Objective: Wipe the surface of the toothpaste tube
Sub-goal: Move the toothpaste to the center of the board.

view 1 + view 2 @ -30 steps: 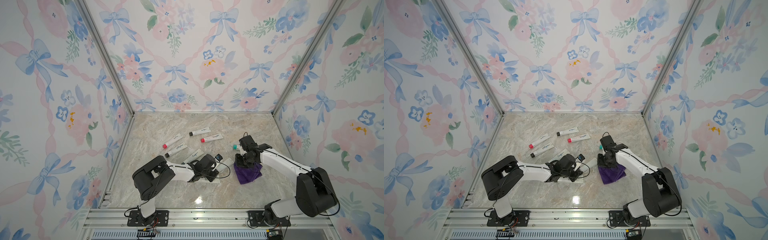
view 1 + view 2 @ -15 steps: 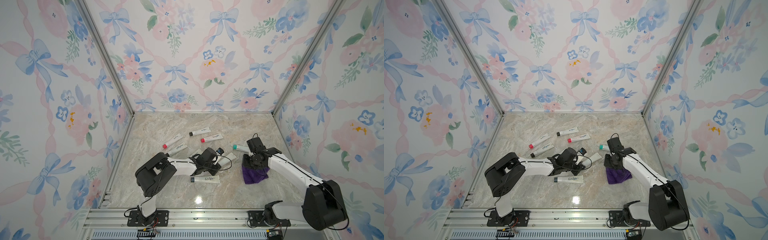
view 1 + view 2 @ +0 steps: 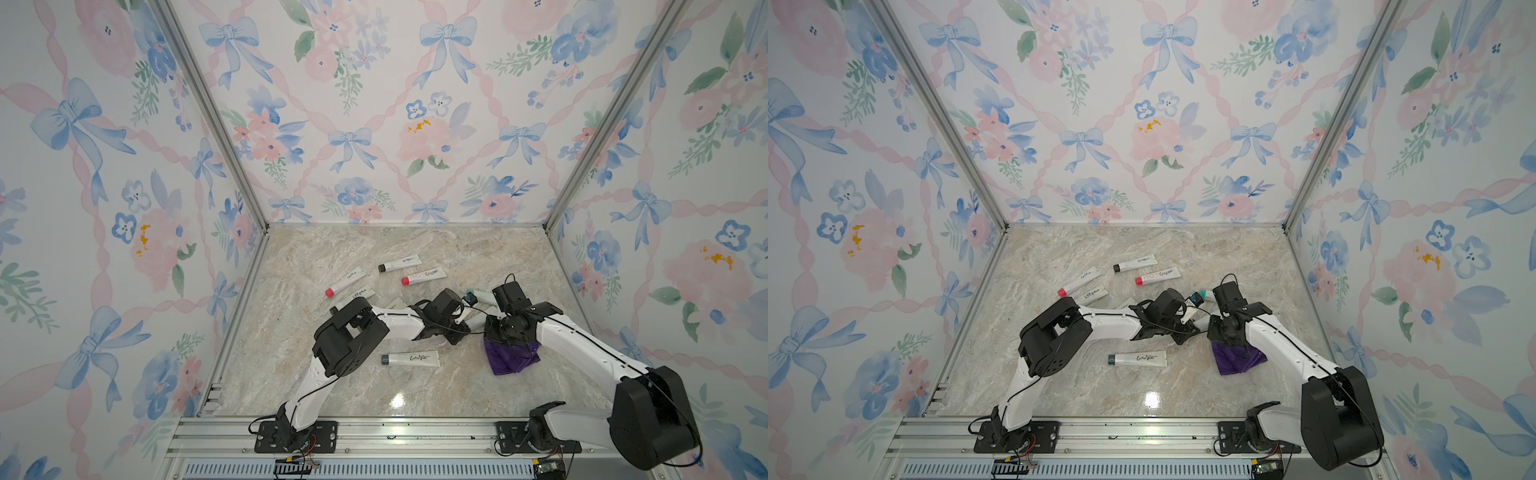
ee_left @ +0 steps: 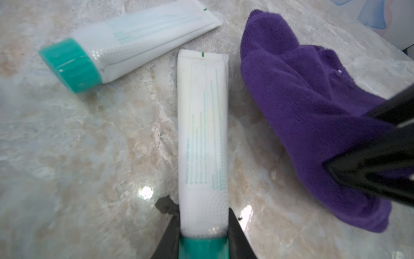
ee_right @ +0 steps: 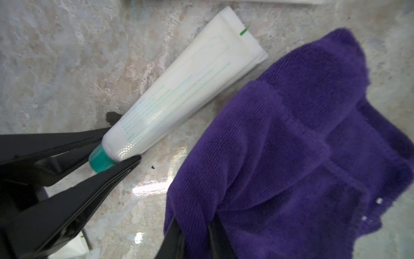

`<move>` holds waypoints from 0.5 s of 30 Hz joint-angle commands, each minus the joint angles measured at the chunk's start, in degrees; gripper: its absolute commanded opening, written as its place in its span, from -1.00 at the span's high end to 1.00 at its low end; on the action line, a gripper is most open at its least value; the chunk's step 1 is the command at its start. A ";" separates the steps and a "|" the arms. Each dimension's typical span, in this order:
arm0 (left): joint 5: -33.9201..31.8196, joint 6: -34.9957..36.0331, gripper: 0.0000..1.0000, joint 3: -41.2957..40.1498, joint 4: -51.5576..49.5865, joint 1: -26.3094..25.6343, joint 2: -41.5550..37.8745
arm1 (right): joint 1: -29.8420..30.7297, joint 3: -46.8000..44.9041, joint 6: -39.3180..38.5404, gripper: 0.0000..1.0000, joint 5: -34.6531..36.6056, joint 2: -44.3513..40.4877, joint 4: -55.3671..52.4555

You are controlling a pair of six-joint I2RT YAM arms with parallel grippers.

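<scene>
Holding item 1: the tube [image 4: 202,123], white with a teal cap, is gripped by the left gripper [image 4: 201,213]. Its jaws are drawn in tight on the shoulder just above the cap. The body and crimped end stick out free over the table [image 4: 67,145]. Whether the crimp rests on the marble cannot be told.

Item 2: cloth [image 5: 302,134], purple, bunched. The right gripper [image 5: 193,224] is pinched almost fully closed on one fold, and the rest trails on the table. It sits just beside the tube's crimped end with a narrow gap showing and no contact.

Item 3: second tube [image 4: 139,40], teal cap, lying loose near the held one.
Item 4: marked tube [image 3: 411,358], lying alone nearer the arm bases.
Item 5: far tubes [image 3: 424,275], a small group well apart at the back.

Status, as judged: the wipe looks finished; the cloth is off the tube, which is being carried right to be put down.

Risks, as judged:
- The tube is held at one end only. A sideways push on the free end could swing it or work it out of the jaws.
- The cloth is held by a single fold.
- The trailing cloth could snag and shift the second tube.
- The grippers are close together. Carrying the tube further right could knock them.
</scene>
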 commanded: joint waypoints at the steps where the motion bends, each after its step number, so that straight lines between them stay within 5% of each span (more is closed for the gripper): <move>1: 0.50 -0.76 0.60 4.39 -2.15 0.00 3.67 | 0.72 -0.94 0.95 0.65 0.70 -1.46 0.31; 15: -6.33 -3.33 0.61 15.19 -2.86 1.10 10.91 | 1.15 -1.11 0.74 0.65 0.77 -2.32 0.22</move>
